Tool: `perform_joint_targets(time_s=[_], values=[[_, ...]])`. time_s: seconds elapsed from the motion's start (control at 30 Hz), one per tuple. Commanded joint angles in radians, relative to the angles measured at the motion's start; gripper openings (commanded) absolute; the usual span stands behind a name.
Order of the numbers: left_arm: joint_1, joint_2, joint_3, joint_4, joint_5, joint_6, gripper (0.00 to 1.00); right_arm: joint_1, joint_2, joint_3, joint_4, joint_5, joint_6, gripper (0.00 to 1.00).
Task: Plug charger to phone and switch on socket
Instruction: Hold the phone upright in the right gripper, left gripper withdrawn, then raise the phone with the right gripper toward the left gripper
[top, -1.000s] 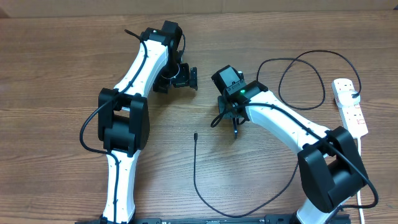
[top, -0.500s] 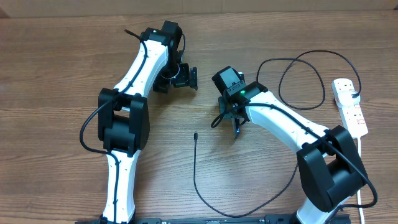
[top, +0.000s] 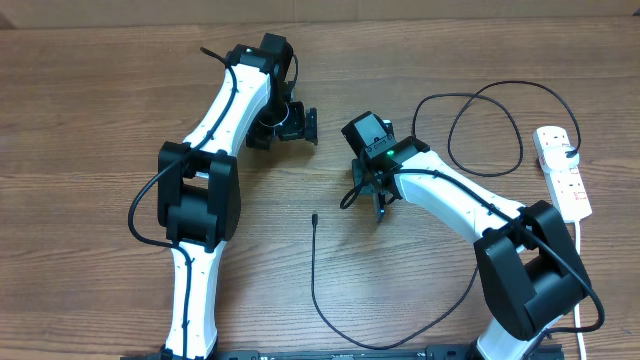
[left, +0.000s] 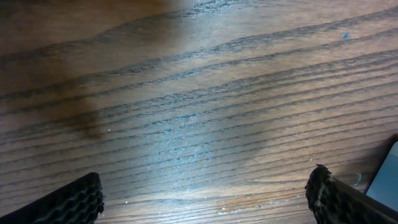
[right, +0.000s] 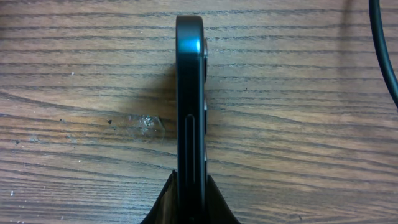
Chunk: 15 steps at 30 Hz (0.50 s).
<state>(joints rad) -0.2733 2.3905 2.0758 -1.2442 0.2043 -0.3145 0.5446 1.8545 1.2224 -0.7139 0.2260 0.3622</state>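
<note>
The phone (right: 189, 93) stands on its long edge on the table, seen edge-on as a slim dark bar in the right wrist view. My right gripper (right: 191, 182) is shut on its near end, one finger on each face. From overhead the phone (top: 380, 209) is a thin dark sliver under the right gripper (top: 377, 193). The charger (top: 313, 262) lies loose, its connector tip (top: 314, 216) left of the phone and apart from it. The socket (top: 563, 176) lies at the right edge with a black plug in it. My left gripper (top: 284, 132) hovers open over bare wood (left: 205, 196).
The black cable makes a wide loop (top: 486, 130) between the right arm and the power strip, and another run sweeps along the near table edge (top: 400, 342). A stretch of it (right: 384, 50) passes to the right of the phone. The strip's white cord (top: 583, 240) trails toward the front.
The right gripper's fingers have closed the last bit onto the phone. The right wrist shifted slightly. The left arm has not moved.
</note>
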Motion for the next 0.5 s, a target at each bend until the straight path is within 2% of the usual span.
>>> perform_joint_targets(time_s=[0.0,0.17,0.27,0.47], values=[[-0.002,0.002,0.005,0.000,-0.005,-0.007,1.00,-0.003,0.009,-0.010,0.006,0.009,-0.005,0.04],[-0.002,0.002,0.005,0.000,-0.005,-0.007,1.00,-0.003,0.009,-0.010,0.002,0.009,-0.005,0.11],[-0.002,0.002,0.005,0.000,-0.005,-0.007,1.00,-0.003,0.009,-0.010,-0.001,0.009,-0.005,0.04],[-0.002,0.002,0.005,0.000,-0.005,-0.007,1.00,-0.004,0.006,0.011,-0.039,-0.019,-0.005,0.04]])
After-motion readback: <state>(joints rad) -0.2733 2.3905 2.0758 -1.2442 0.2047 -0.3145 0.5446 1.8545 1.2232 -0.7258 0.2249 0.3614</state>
